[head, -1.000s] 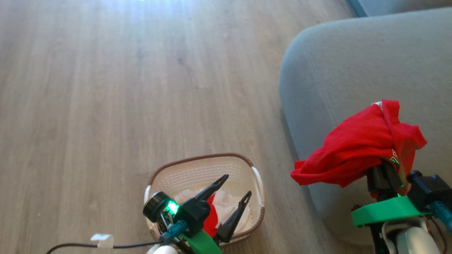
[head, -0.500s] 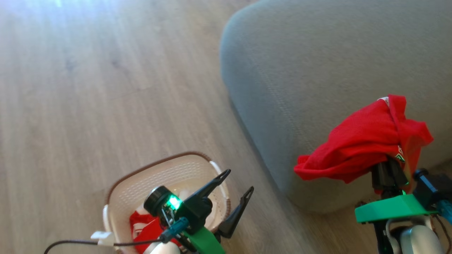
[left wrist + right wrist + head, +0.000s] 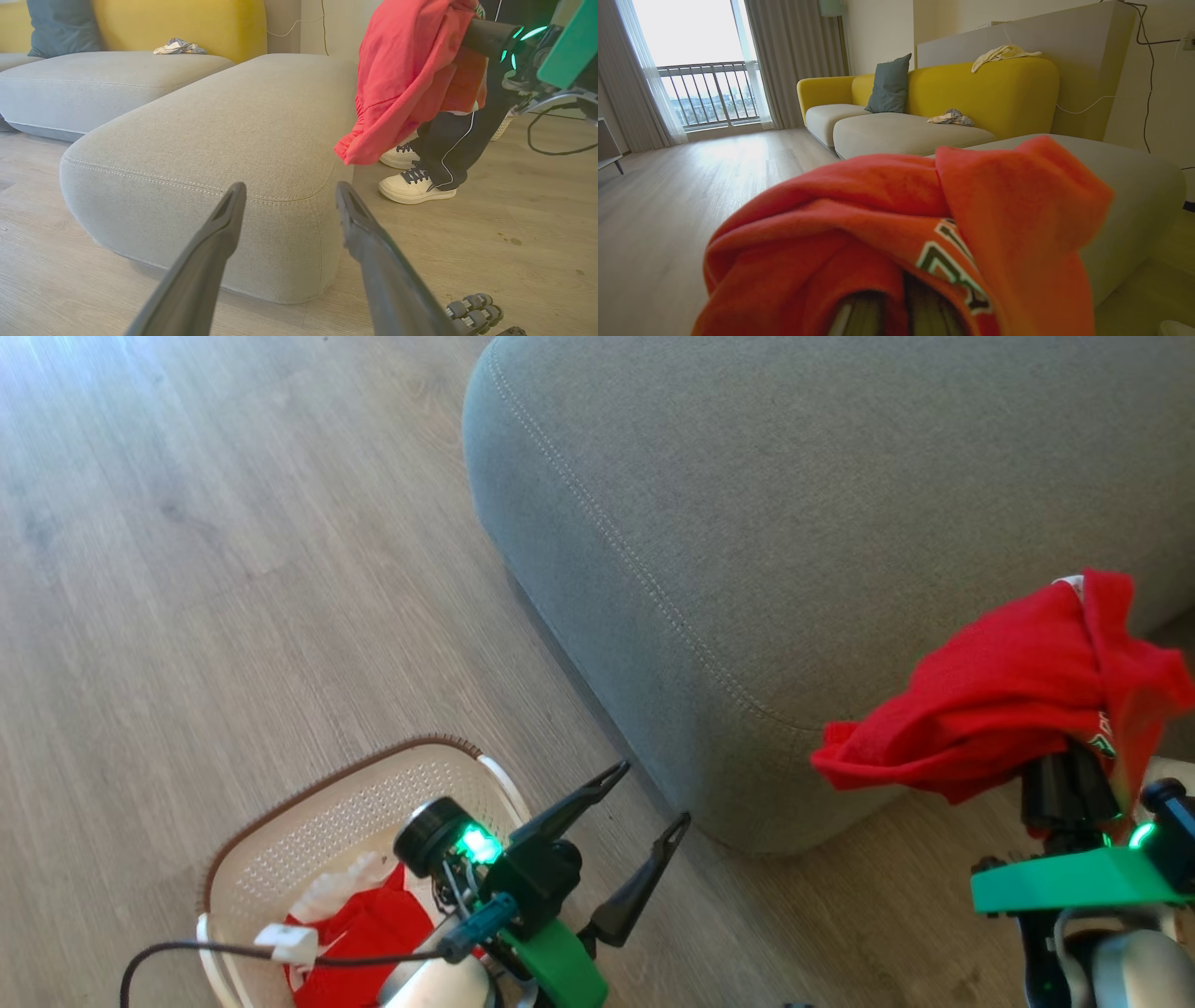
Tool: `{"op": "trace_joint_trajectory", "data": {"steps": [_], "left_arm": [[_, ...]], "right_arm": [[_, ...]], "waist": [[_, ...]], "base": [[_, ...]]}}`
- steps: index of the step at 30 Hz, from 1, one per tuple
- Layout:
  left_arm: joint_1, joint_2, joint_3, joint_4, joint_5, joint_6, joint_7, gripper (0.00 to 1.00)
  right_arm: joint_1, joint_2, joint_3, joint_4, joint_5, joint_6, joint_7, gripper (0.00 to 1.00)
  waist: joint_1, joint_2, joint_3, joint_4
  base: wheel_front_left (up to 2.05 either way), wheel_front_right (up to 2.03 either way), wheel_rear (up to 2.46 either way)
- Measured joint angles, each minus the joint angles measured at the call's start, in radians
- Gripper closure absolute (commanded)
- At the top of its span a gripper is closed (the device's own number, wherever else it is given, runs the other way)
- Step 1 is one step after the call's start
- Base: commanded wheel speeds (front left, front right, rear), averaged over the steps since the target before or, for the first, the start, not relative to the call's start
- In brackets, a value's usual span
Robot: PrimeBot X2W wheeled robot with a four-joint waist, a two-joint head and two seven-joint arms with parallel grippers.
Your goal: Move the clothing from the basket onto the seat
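My right gripper (image 3: 1064,775) is shut on the bright red clothing (image 3: 1008,695), which drapes over its fingers and hides their tips. It hangs by the near right side of the grey seat (image 3: 794,523), above the floor. In the right wrist view the same red clothing (image 3: 878,233) covers the lower half. The cream basket (image 3: 327,777) stands on the floor at lower left and holds a red and white garment (image 3: 364,933). To the basket's right my left gripper (image 3: 653,793) is open and holds nothing, and its fingers point at the seat (image 3: 210,135).
A person's feet in white shoes (image 3: 413,182) stand on the wooden floor beyond the seat's corner. Behind it is a yellow sofa back (image 3: 980,93) with a blue cushion (image 3: 889,84) and loose cloths. A black cable (image 3: 215,952) trails from my left arm.
The head camera has turned right, so the seat takes more of the picture and the basket sits further to the lower left. Both grippers keep their state.
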Motion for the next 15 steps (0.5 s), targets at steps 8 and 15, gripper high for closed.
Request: {"op": "trace_joint_trajectory", "data": {"steps": [8,15], "left_arm": [[-0.008,0.002,-0.02,0.004,0.0,0.0,0.0,0.0],[-0.007,0.003,0.003,0.003,0.0,0.0,0.0,0.0]], "right_arm": [[0.001,0.001,-0.012,-0.005,0.009,0.0,0.0,1.0],[0.0,0.001,-0.004,0.0,0.008,0.0,0.0,1.0]], "waist": [[0.0,0.0,0.005,-0.001],[0.0,0.0,-0.001,0.004]], "base": [[0.0,0.0,0.0],[0.0,0.0,0.0]]}}
